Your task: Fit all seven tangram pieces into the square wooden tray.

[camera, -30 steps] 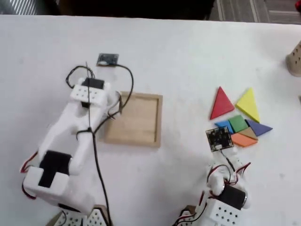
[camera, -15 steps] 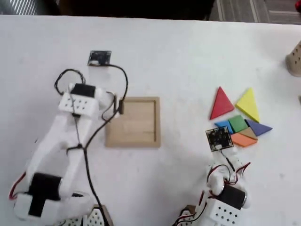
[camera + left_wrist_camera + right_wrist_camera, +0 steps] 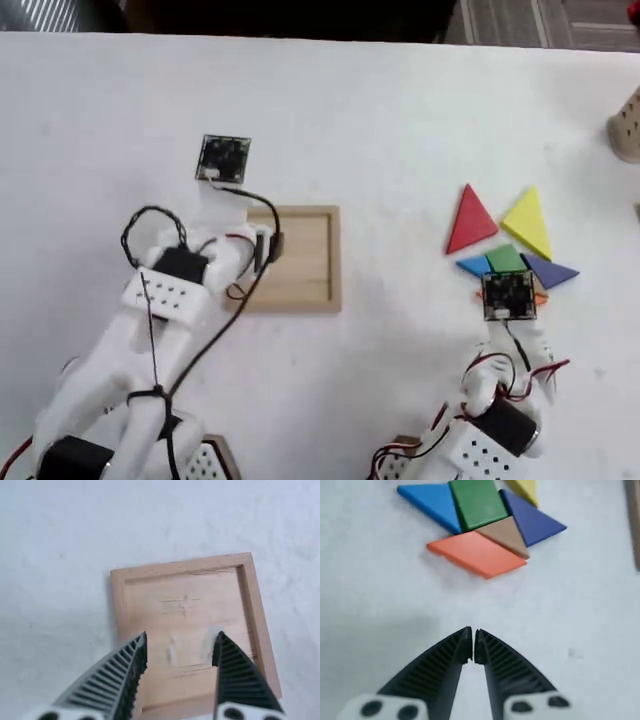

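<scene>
Tangram pieces (image 3: 505,259) clustered — tray (image 3: 306,256) well apart.

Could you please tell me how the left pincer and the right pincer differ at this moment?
The left pincer is open; the right pincer is shut. The left pincer hangs over the wooden tray; the right pincer hangs over bare table near the orange piece. Both are empty, dark and ribbed.

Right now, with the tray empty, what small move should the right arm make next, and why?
Probably open the right jaws and ease forward to the orange piece: they are shut, short of it, and it lies nearest in the cluster.
</scene>
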Available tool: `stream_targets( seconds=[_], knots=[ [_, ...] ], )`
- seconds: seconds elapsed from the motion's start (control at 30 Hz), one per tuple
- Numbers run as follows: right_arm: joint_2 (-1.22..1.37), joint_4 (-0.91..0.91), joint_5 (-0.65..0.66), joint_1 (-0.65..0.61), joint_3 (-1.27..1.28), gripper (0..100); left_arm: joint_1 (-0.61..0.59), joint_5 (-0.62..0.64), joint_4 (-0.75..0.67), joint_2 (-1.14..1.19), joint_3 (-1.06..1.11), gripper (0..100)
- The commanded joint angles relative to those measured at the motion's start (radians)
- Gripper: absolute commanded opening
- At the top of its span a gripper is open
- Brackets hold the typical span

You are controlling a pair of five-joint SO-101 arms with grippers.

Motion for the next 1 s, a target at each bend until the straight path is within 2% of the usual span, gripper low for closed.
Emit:
stream_targets(
  seconds=[0.0,0.2,0.6,0.8,0.97],
  knots=[
    [-0.007,-0.015,0.008,0.024,-0.132,1.8,0.005,-0.006,-0.023,-0.038,-0.006,21],
    [0.147,0.038,0.012,0.054,-0.361,1.8,0.005,-0.006,-0.021,-0.038,-0.006,21],
    [0.975,0.033,0.023,0.104,-0.829,2.6,-0.031,-0.006,-0.028,-0.038,-0.006,22],
    [1.323,0.036,0.16,0.099,-1.06,15.5,-0.031,-0.006,-0.028,-0.036,-0.006,22],
    [1.58,0.033,0.497,0.059,-1.185,17.6,-0.033,-0.006,-0.057,-0.036,-0.005,22]
  ],
)
